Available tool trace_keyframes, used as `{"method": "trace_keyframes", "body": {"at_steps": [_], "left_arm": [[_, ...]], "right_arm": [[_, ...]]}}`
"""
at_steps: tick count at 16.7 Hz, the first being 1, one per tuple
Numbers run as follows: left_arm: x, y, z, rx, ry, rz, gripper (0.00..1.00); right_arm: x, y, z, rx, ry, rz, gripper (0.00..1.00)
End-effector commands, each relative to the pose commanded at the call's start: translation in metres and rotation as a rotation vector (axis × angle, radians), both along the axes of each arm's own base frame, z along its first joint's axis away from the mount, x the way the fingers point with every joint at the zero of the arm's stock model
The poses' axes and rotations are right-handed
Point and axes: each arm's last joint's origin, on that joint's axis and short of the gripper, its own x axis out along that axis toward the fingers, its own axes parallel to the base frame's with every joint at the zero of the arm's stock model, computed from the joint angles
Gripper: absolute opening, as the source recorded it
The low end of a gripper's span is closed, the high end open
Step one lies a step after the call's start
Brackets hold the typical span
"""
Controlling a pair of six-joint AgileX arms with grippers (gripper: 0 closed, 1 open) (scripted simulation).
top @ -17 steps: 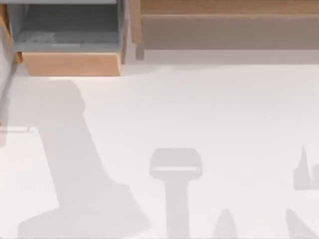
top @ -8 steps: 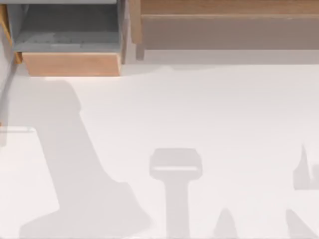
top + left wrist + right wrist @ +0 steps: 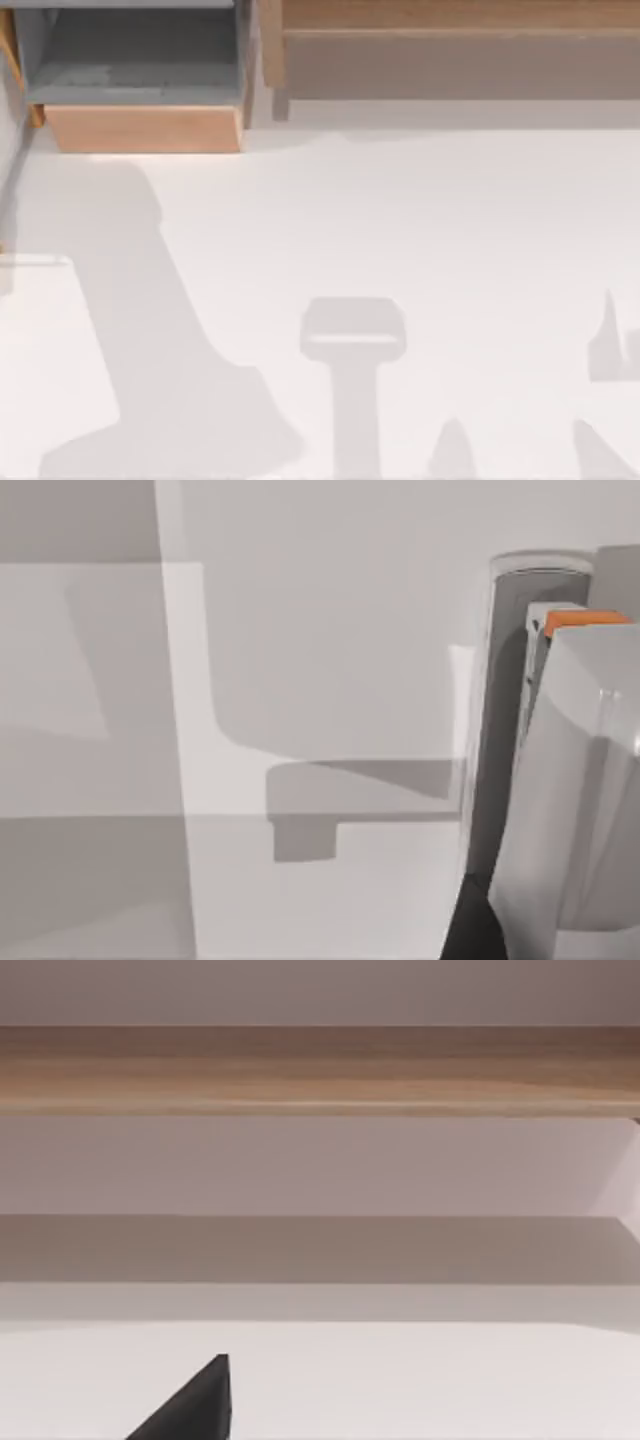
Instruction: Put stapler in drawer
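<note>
The white table (image 3: pixel 450 220) spreads out in front of the drawer (image 3: pixel 145 128), which sits at its far left corner. The long wooden ledge (image 3: pixel 450 60) runs to the right of the drawer along the same far edge. The drawer stands pulled open, its orange-brown front panel toward the table and its grey floor bare behind it. A broad slanting shadow (image 3: pixel 150 350) stretches from the drawer's front down the table, and a T-shaped shadow (image 3: pixel 352 340) lies well to the drawer's right.

In the left wrist view, the left gripper (image 3: pixel 560 630) shows a black fingertip. What looks like the stapler (image 3: pixel 495 680), a pale body with an orange piece and a slim upright pale bar with a dark strip, is just beside it. Whether it is gripped, and where it lies relative to the drawer, I cannot tell.

The right gripper (image 3: pixel 195 1405) shows a dark tip facing the ledge (image 3: pixel 320 1065); I cannot tell its state.
</note>
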Motion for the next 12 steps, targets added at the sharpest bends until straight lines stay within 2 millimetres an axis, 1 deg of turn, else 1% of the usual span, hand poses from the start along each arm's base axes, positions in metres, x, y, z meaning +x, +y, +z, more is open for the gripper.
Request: {"method": "trace_keyframes", "body": {"at_steps": [7, 8, 12], "left_arm": [[0.0000, 0.0000, 0.0000, 0.000, 0.000, 0.000, 0.98], [0.0000, 0.0000, 0.0000, 0.000, 0.000, 0.000, 1.00], [0.0000, 0.0000, 0.0000, 0.000, 0.000, 0.000, 1.00]], "right_arm": [[0.0000, 0.0000, 0.0000, 0.000, 0.000, 0.000, 1.00], [0.0000, 0.0000, 0.0000, 0.000, 0.000, 0.000, 1.00], [0.0000, 0.0000, 0.0000, 0.000, 0.000, 0.000, 1.00]]}}
